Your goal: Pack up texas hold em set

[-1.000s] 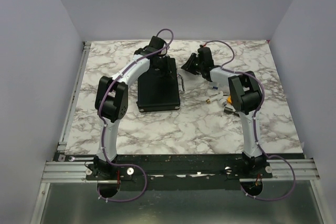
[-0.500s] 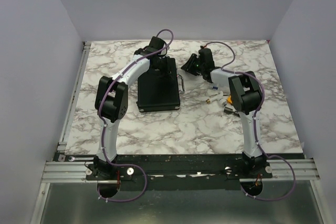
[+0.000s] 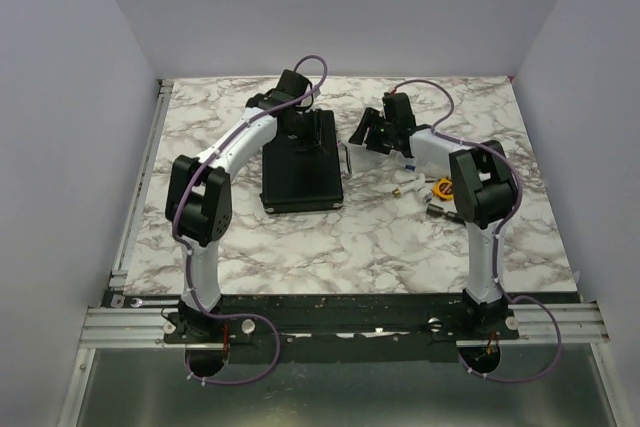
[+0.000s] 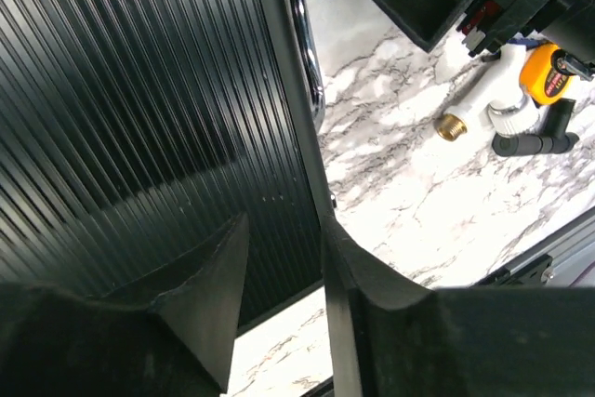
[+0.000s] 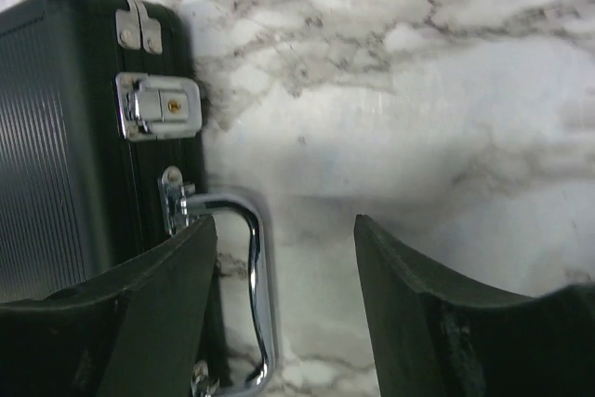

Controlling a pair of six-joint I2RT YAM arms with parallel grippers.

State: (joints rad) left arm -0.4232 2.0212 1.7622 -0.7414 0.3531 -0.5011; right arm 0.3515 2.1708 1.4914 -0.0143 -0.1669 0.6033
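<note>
The marble table (image 3: 380,247) sits inside plain grey walls, and the black case (image 3: 300,162) lies flat on its far middle with the lid down. No chips or cards show outside it, so what is left looks like securing the lid.

Your left gripper (image 4: 284,258) hangs over the ribbed lid at the handle-side edge, jaws parted and holding nothing. Whether it touches the lid cannot be told. Press it flat there so the case does not slide.

Your right gripper (image 5: 284,230) is spread wide just beside the chrome handle (image 5: 256,295), also empty. The upper latch (image 5: 158,107) lies against the case wall, but whether it is snapped home is unclear. Push each latch with one fingertip, square to the wall. Stay clear of the handle loop, which could snag a finger.

A yellow tape measure (image 4: 544,62), a black tool (image 4: 535,141) and a brass fitting (image 4: 453,125) lie near your right arm. Swing wide of them.
</note>
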